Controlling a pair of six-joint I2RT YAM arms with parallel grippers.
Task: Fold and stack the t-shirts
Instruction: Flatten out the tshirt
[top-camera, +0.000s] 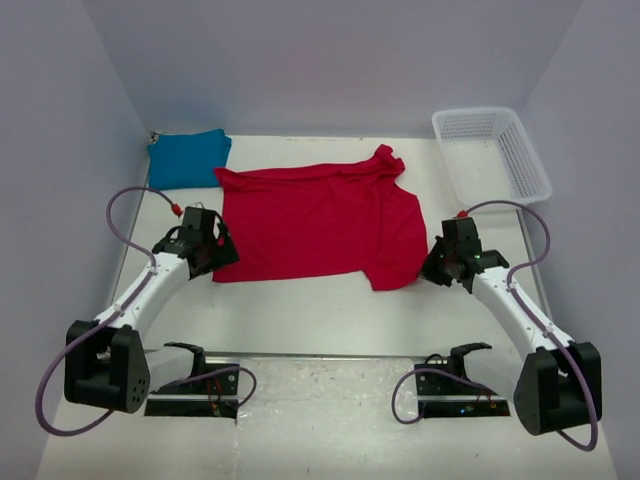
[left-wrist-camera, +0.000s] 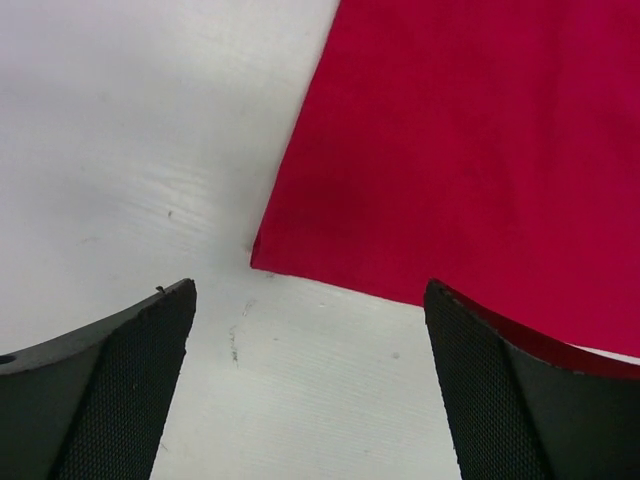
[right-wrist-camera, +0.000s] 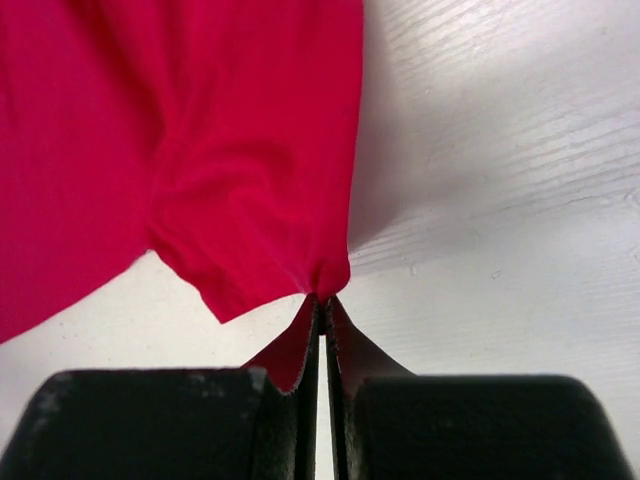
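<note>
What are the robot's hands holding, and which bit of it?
The right end effector pinches the red shirt by a corner at its near right edge. The left end effector is open and holds nothing.

A: The red t-shirt (top-camera: 310, 225) is soft matt cloth, faintly creased; the teal t-shirt (top-camera: 188, 158) looks the same.
B: The table (top-camera: 300, 310) is white, matt, with a fine wood-like grain, scuffed in spots. The basket (top-camera: 492, 150) is white plastic mesh.
A: And the left gripper (left-wrist-camera: 308, 300) has black pads (left-wrist-camera: 120, 390), matt, with a fine rough texture.
</note>
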